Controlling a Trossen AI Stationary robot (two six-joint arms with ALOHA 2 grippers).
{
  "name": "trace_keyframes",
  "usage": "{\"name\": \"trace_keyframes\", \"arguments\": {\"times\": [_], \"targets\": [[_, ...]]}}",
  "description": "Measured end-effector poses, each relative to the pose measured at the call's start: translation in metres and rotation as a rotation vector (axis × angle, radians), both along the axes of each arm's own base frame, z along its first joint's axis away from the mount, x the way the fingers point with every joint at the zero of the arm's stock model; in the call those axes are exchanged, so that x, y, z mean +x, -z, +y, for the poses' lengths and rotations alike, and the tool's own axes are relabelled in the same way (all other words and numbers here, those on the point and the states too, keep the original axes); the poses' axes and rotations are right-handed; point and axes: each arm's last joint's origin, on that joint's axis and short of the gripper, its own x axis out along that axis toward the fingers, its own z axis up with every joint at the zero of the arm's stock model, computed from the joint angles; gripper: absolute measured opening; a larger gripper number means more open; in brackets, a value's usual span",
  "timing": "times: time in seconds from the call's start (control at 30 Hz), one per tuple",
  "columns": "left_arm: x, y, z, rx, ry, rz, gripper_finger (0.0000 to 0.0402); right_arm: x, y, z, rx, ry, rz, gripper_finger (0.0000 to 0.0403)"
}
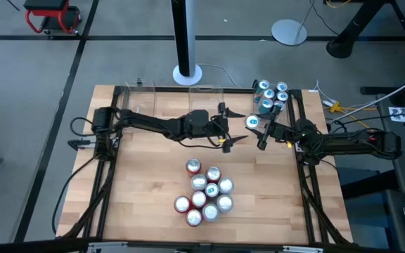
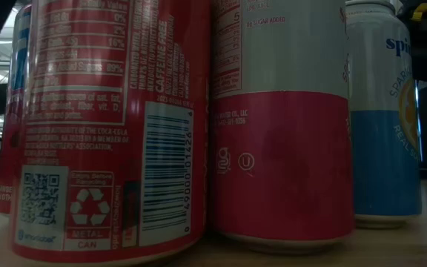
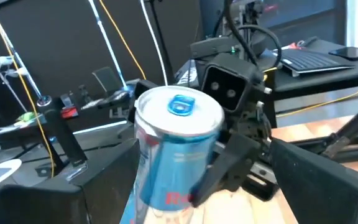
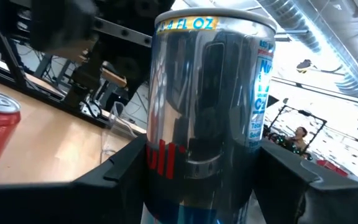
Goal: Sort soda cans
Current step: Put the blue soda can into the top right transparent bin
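My right gripper (image 1: 261,130) is shut on a silver-and-blue soda can (image 1: 253,121), right of the table's middle. In the right wrist view this can (image 4: 207,106) fills the picture between the two fingers. My left gripper (image 1: 227,126) is open, just left of that can and apart from it. The left wrist view shows the can (image 3: 176,146) from above, with its blue tab. Several red and silver-and-red cans (image 1: 204,193) stand on their bases in a cluster near the table's near edge. Several teal cans (image 1: 271,95) stand in a clear bin at the far right corner. My right gripper pinches the can's side wall (image 4: 160,165) between its two fingers, one finger (image 4: 120,171) on each side. The fingers come level from the table's right side. The can stands upright in the hold. Its base lies outside the frames.
Clear bins (image 1: 160,95) stand along the far edge. In the low view a red can (image 2: 102,126), a silver-and-red can (image 2: 280,119) and a white-and-blue can (image 2: 388,111) stand close to the camera. Bare wood (image 1: 146,169) lies left of the cluster.
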Motion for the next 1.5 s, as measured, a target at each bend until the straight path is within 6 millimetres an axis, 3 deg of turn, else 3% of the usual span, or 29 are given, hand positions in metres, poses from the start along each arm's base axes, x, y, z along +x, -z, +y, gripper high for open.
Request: {"name": "trace_keyframes", "arguments": {"times": [0.4, 0.53, 0.83, 1.07, 1.3, 1.5], "targets": [[0.031, 0.000, 0.014, 0.015, 0.012, -0.043, 0.0346, 0.000, 0.000, 0.001, -0.017, -0.026, 0.004, 0.0225], [0.032, 0.000, 0.015, 0.037, 0.010, -0.042, 0.0323, 0.000, 0.000, 0.001, -0.020, -0.024, 0.004, 0.0225], [0.031, 0.000, 0.024, 0.026, 0.022, -0.045, 0.0231, 0.000, 0.000, 0.000, -0.019, -0.008, 0.004, 0.0225], [0.031, 0.000, 0.023, 0.039, 0.028, -0.043, 0.0228, 0.000, -0.001, 0.000, -0.060, 0.015, 0.004, 0.0257], [0.023, -0.019, 0.023, 0.002, 0.019, -0.085, 0.0228, -0.010, -0.017, 0.005, -0.170, -0.015, -0.107, 0.0296], [0.018, -0.028, 0.030, 0.001, -0.006, -0.110, 0.0228, -0.021, -0.028, 0.009, -0.218, -0.054, -0.185, 0.0303]]}}
